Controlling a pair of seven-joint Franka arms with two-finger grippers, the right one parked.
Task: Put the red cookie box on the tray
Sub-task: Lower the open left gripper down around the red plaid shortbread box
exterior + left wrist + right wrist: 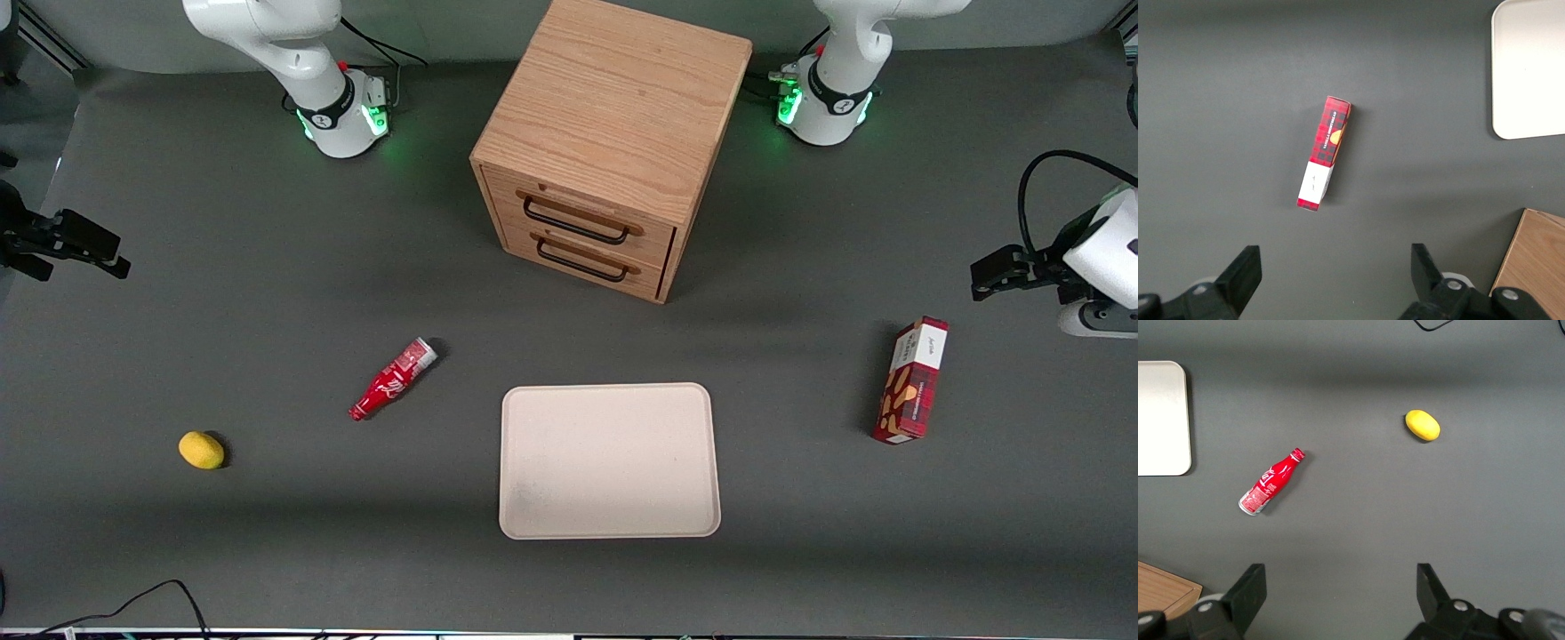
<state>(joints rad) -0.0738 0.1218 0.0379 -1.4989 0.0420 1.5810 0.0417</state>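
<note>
The red cookie box [910, 380] lies flat on the grey table toward the working arm's end, its white end panel pointing away from the front camera. It also shows in the left wrist view [1325, 153], lying alone. The cream-white tray [608, 460] lies beside it nearer the table's middle, with nothing on it; its corner shows in the left wrist view [1531, 67]. My left gripper [982, 274] hangs above the table, a little farther from the front camera than the box. It is open and empty [1333, 267].
A wooden two-drawer cabinet [605, 142] stands farther from the front camera than the tray, drawers shut. A red soda bottle [391, 380] and a yellow lemon [202, 450] lie toward the parked arm's end of the table.
</note>
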